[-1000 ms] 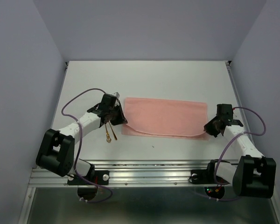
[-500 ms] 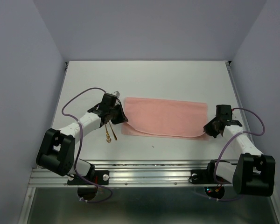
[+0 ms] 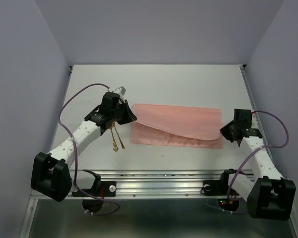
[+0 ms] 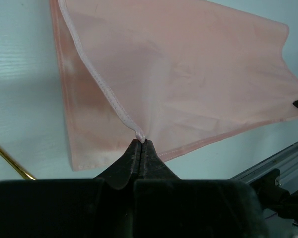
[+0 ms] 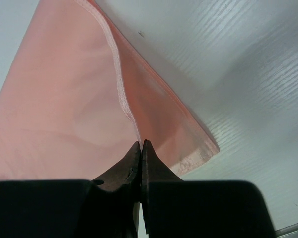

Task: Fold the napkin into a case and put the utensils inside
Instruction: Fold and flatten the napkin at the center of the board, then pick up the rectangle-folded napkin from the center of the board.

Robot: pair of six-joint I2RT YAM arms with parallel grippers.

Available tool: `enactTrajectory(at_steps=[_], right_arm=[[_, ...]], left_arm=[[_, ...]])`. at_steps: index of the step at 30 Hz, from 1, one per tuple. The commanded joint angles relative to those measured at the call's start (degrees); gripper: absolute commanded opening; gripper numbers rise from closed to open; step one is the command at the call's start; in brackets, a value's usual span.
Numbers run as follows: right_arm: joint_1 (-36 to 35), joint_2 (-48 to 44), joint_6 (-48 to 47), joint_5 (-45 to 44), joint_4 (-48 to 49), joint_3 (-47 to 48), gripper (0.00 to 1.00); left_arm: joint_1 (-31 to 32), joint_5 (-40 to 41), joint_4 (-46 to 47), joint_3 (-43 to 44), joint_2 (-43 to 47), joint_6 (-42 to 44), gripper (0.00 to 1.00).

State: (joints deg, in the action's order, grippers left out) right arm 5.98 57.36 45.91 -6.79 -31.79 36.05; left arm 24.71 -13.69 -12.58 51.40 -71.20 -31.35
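White table (image 3: 188,84) fills the overhead view, boxed in by pale lilac walls (image 3: 154,29), with a metal rail (image 3: 154,179) along the near edge where both arms are bolted.

Across the middle of the table lies the napkin (image 3: 174,124), a salmon-pink cloth folded into a wide two-layer rectangle. Its lower layer rests flat on the table. The near edge of the upper layer is raised off the lower one at both ends, and a strip of the lower layer shows in front of it.

The left claw (image 3: 129,117) is at the napkin's near left corner. In the left wrist view its jaws are pressed tight together, with no gap between them. The white stitched hem of the upper layer runs straight down into the tips, so the left claw is clenched on that corner. The flat lower layer shows as a darker pink band to the left of and below the lifted sheet.

The right claw (image 3: 227,132) is at the near right corner. In the right wrist view its jaws are likewise closed, and the hem of the upper layer ends between them, so it is pinching the cloth. The corner of the lower layer pokes out flat on the table just right of the tips.

The utensils (image 3: 116,140), two thin gold pieces, lie side by side on the bare table. They are just left of the napkin's near left corner, partly under the left wrist and apart from the cloth. Their small rounded heads point toward the rail. One gold handle shows at the lower left edge of the left wrist view.
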Motion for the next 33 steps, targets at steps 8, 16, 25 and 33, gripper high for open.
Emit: enactTrajectory(at_steps=[8,16,25,33], right_arm=[[0.26,0.47,0.76,-4.11,0.24,-3.27,0.01],[0.26,-1.99,-2.22,-4.37,-1.78,-0.99,0.87],[0.26,-2.36,-3.81,1.49,-0.12,5.52,0.6],[-0.44,9.24,-5.04,4.15,5.77,9.2,0.15]], left_arm=[[0.95,-2.65,5.46,-11.31,-2.27,-2.13,0.0],[0.95,0.94,0.29,-6.33,-6.24,-2.05,0.53],[1.74,6.75,-2.81,7.03,-7.98,-0.99,0.91],[5.35,7.45,-1.04,21.0,-26.86,-1.08,0.45]])
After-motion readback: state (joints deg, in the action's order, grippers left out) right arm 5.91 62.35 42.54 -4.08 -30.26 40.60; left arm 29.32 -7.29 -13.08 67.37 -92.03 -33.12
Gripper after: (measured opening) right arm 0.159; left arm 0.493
